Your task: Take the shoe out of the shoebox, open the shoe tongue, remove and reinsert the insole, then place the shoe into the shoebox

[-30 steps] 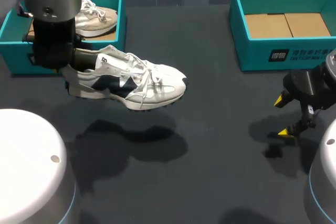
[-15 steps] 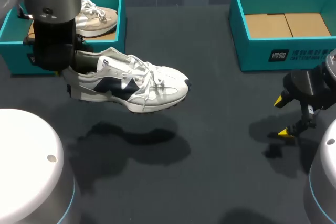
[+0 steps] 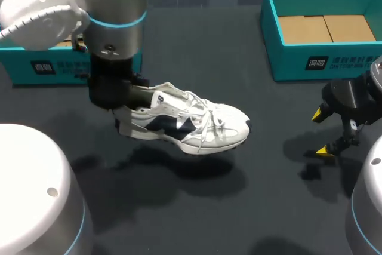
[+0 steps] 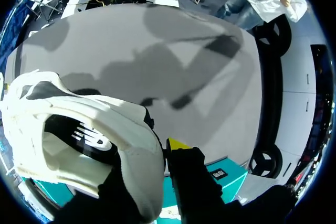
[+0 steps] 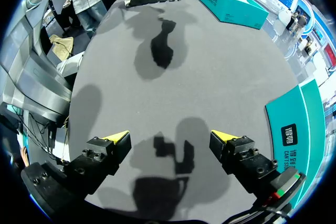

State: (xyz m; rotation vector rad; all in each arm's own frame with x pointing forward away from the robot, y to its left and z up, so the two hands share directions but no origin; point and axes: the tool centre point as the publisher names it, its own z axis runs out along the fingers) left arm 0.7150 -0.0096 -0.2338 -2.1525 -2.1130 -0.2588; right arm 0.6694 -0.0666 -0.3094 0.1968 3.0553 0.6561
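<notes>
The left hand (image 3: 119, 108) grasped one shoe (image 3: 191, 125) by the heel. Right of the shoe, the right hand (image 3: 322, 132) stood released; two shoeboxes (image 3: 310, 61) (image 3: 48, 67) lay beyond.

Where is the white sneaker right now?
In the head view the white sneaker hangs just above the table, left of centre, its heel in the left gripper, with the left teal shoebox behind it.

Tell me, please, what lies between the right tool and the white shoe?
Nothing stands there: in the head view only bare table, with shadows on it, separates the right tool from the white shoe.
</notes>
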